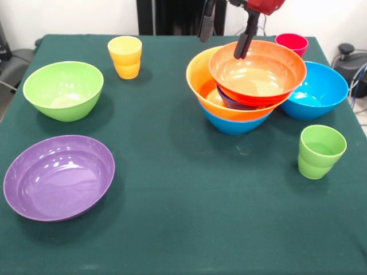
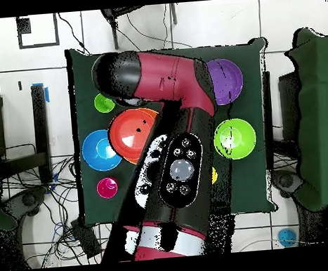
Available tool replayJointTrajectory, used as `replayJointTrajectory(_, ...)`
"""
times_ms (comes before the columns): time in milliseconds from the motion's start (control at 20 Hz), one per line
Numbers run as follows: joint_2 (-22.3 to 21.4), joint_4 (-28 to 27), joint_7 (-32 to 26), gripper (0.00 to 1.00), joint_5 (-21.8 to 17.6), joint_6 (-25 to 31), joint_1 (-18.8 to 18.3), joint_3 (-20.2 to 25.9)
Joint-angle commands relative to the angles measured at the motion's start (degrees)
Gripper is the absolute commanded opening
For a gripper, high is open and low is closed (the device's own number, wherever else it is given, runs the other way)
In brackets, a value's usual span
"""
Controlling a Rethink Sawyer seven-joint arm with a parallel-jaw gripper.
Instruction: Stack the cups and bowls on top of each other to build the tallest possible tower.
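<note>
The tower (image 1: 246, 86) stands right of centre: a blue bowl (image 1: 235, 124) lowest, the large yellow-orange bowl (image 1: 196, 80) in it, a small purple bowl (image 1: 229, 98), and the orange-red bowl (image 1: 261, 71) tilted on top. My gripper (image 1: 222, 47) comes down from above, open. Both fingers are up in the air, clear of the orange-red bowl. In the overhead view my arm (image 2: 173, 126) hides the gripper, and the orange-red bowl (image 2: 128, 133) shows beside it.
Loose on the green cloth are a blue bowl (image 1: 316, 91), the red-pink cup (image 1: 292, 41), the light green cup (image 1: 320, 150), the yellow cup (image 1: 125, 56), the lime green bowl (image 1: 64, 89) and the purple bowl (image 1: 57, 175).
</note>
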Motion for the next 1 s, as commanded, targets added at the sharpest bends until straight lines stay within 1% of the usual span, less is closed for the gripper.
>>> replayJointTrajectory(50,0.36,5.65,-6.25,1.0,-4.19,-0.87,-0.23,8.1)
replayJointTrajectory(900,2.28,5.98,-4.65,1.0,-5.21,-4.01,-0.38,8.77)
replayJointTrajectory(1000,1.79,7.49,-4.2,1.0,-5.31,-5.05,-0.01,8.77)
